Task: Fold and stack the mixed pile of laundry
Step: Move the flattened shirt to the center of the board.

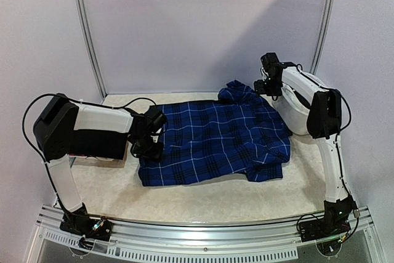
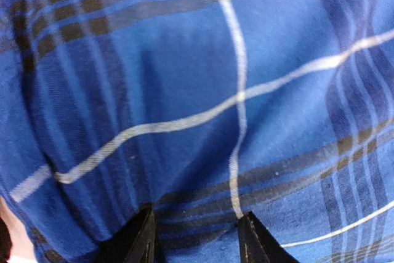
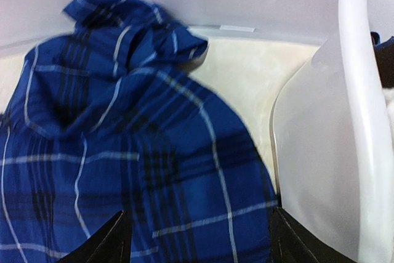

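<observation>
Blue plaid shirt [image 1: 215,140] on cream table [image 1: 203,198].

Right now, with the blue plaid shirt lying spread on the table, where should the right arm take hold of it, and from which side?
Probably the bunched lump at the far right end of the blue plaid shirt, coming straight down from above. It stands up off the table, so the right gripper can close around it, and the white basket crowds the right side.

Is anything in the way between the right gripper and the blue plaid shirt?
Nothing visible. The right gripper, open, points straight at the blue plaid shirt; the white basket stands off to one side, not between them.
</observation>
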